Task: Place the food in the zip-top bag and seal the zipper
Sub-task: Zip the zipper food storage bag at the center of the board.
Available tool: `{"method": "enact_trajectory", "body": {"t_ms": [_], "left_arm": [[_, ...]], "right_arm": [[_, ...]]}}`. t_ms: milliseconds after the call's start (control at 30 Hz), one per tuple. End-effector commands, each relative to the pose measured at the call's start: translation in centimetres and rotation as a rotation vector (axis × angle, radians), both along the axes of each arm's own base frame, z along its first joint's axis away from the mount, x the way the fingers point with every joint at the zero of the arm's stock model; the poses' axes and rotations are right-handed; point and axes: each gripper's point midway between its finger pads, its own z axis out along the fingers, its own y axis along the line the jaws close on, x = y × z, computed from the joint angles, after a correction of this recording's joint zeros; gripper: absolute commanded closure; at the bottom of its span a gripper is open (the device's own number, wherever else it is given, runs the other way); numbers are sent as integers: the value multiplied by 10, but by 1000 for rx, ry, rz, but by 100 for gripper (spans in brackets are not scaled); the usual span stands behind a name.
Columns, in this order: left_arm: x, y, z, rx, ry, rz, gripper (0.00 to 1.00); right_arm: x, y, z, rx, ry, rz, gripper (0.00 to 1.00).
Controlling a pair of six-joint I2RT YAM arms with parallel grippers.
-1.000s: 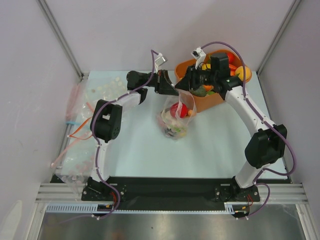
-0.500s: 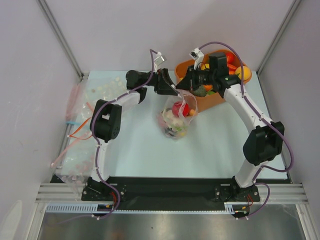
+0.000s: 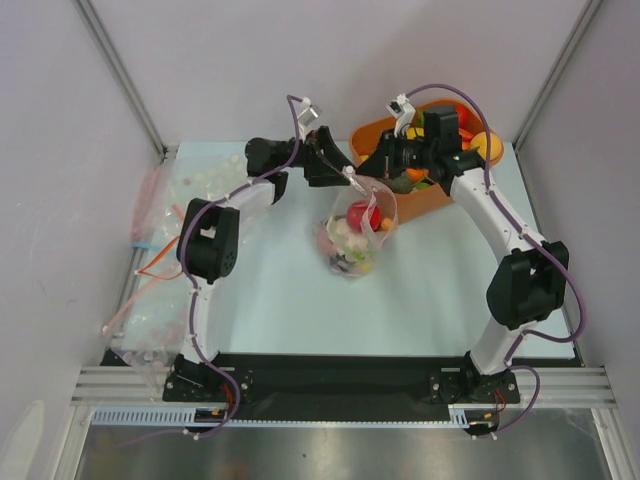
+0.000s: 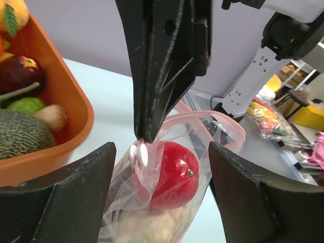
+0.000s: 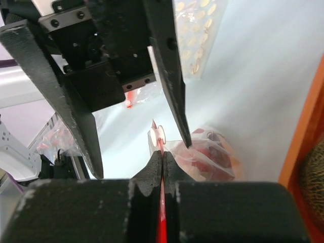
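zip-top bag [image 3: 352, 240] stands on the pale table [image 3: 270, 290], just in front of the orange tub [image 4: 76, 121], its mouth up and gaping. its pink zipper [image 4: 237, 130] curves around the opening. the right gripper [image 5: 162, 161] has its jaws closed tight on that strip at the far end of the mouth. the pinch sits right beside a small white round tab [image 4: 139, 154] on the strip, and a thin red line of the strip shows between the two fingers in the right wrist view.

the left gripper [image 4: 162, 154] faces it from the other side. its jaws are spread wide and hold nothing, one finger on each side of the bag's top.

inside the bag a glossy red toy fruit [image 4: 174, 172] lies high up against the clear film. a pale lumpy piece [image 4: 147, 228] sits under it, with more mixed pieces at the bottom that are too small to name.

in the tub there is more toy food, among it a netted melon [image 4: 23, 136] and a dark red apple [image 4: 20, 73].
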Motion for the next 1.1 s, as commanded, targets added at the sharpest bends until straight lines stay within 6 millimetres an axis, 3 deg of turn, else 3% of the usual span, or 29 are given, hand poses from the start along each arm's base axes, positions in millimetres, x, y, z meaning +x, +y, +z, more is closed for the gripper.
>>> {"method": "enact_trajectory", "body": {"t_ms": [0, 333, 433, 567, 700, 767, 800, 833, 867, 967, 1067], "left_arm": [[9, 3, 24, -90, -236, 56, 20], [23, -4, 5, -66, -223, 95, 25], [26, -8, 1, -61, -216, 98, 36], [31, -12, -2, -47, -213, 105, 62], [33, -13, 3, -48, -217, 104, 76], [35, -15, 5, -42, -210, 100, 91], [35, -15, 6, -42, -215, 102, 95], [36, -14, 5, -38, -208, 103, 100], [34, -15, 6, -38, -210, 99, 100], [29, -16, 8, -34, -211, 87, 100], [26, -17, 9, -35, -218, 83, 100]], "right_arm": [[-2, -7, 38, 68, -80, -18, 100], [5, -17, 52, 147, -100, -52, 100], [5, -17, 52, 149, -99, -48, 100], [4, -16, 53, 153, -104, -42, 100], [3, -17, 51, 146, -102, -44, 100], [4, -17, 51, 144, -103, -50, 91], [5, -17, 51, 145, -103, -53, 77], [6, -18, 53, 144, -111, -58, 72], [6, -18, 53, 142, -116, -60, 64], [9, -16, 53, 138, -131, -62, 54], [14, -15, 54, 135, -134, -66, 52]]}}
